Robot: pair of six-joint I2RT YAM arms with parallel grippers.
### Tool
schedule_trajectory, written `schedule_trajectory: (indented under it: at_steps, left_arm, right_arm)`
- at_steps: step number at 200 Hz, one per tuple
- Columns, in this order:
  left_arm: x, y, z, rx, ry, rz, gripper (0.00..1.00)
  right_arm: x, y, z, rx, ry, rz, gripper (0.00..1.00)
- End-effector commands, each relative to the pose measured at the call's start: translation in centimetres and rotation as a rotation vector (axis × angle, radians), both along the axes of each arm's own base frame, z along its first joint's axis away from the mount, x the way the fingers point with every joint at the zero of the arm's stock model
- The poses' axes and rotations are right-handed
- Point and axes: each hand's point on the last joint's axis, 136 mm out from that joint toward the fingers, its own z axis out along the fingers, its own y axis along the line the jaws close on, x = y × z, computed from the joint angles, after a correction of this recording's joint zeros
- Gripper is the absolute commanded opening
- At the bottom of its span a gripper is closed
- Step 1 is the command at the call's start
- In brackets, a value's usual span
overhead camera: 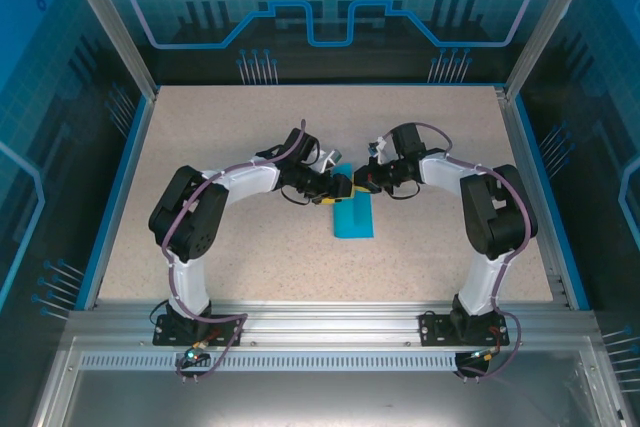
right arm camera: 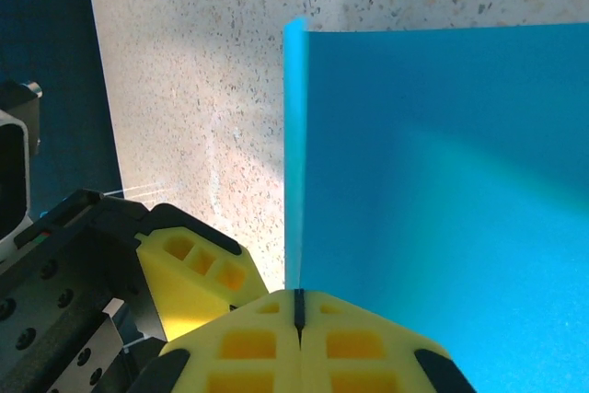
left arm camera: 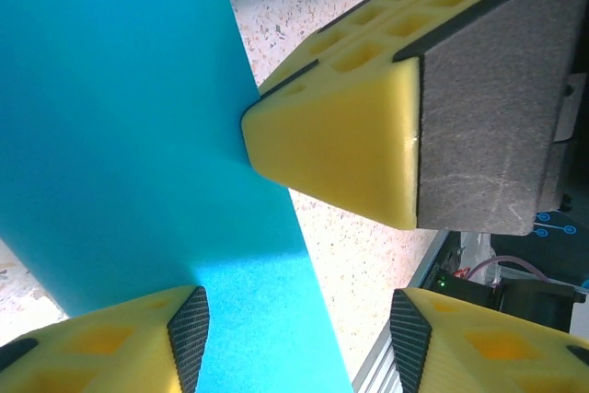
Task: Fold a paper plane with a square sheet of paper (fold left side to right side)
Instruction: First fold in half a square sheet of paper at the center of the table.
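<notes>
Paper lies mid-tabletop [overhead camera: 200, 147]: the square sheet of paper [overhead camera: 353, 219], folded narrow, sits just nearward of both tools, its long axis running near-to-far. My right tool [right arm camera: 297, 306] is pressed together, pinching its edge. My left tool [left arm camera: 299, 342] stands spread beside it. The surface is speckled beige, with blue walls around.

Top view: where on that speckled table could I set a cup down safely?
Bare: the far strip of table along the back wall, and the near stretch between the two arm bases. Crowded: the middle, where left gripper and right gripper meet at the teal paper.
</notes>
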Motion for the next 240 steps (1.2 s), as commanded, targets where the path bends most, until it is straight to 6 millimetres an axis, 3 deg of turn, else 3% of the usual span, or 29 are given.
schedule_trajectory:
  at_steps: [1,45,70,89,170,240]
  left_arm:
    - [0.0,-0.7,1.9,-0.038,-0.032,-0.020,0.60]
    - [0.0,1.7,2.2,0.074,-0.080,0.055,0.67]
    - [0.0,4.7,0.6,0.245,-0.049,0.147,0.67]
    - [-0.5,5.5,-0.7,0.301,-0.009,0.161,0.67]
    - [-0.1,1.6,-3.9,0.322,0.096,0.149,0.66]
    - [-0.2,1.4,-5.8,0.371,0.139,0.170,0.62]
  right_arm:
    - [0.0,0.3,-0.1,-0.010,0.000,0.024,0.00]
    - [0.3,-1.1,-0.7,-0.060,-0.011,0.009,0.00]
    - [0.4,-2.2,-1.3,-0.092,-0.011,0.002,0.00]
    - [0.4,-3.1,-1.9,-0.129,-0.005,-0.004,0.00]
    - [0.4,-4.8,-4.0,-0.222,0.014,-0.004,0.00]
    - [0.6,-5.5,-5.2,-0.261,0.022,-0.014,0.00]
